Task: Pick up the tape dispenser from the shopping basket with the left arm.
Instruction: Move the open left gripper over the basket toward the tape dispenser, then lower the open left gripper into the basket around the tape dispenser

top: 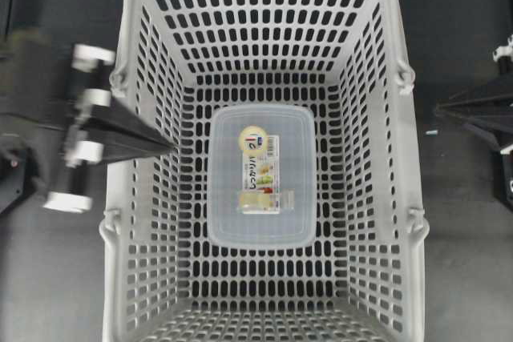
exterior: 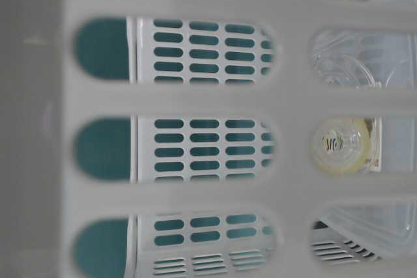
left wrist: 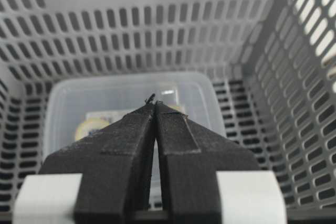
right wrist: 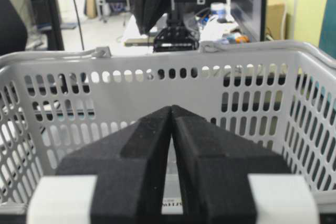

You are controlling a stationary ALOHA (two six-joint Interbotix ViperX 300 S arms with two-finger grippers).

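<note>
The food container (top: 262, 175), a translucent box with a white label and a yellow circle, lies flat on the floor of the shopping basket (top: 128, 54), about in the middle. My left gripper (top: 171, 147) is shut and empty. It points in over the basket's left wall, with its tip a short way left of the box and apart from it. In the left wrist view the shut tips (left wrist: 155, 102) hang above the box (left wrist: 100, 100). The right gripper (top: 439, 110) is shut and empty outside the basket's right wall. Through the wall slots the box's yellow circle (exterior: 339, 144) shows.
The basket's slotted walls (left wrist: 157, 35) rise on all sides of the box. The folding handle hinges (top: 405, 78) sit on the side rims. The right wrist view faces the inner side of the basket's far wall (right wrist: 252, 103), with the left arm (right wrist: 173, 3) beyond the far rim.
</note>
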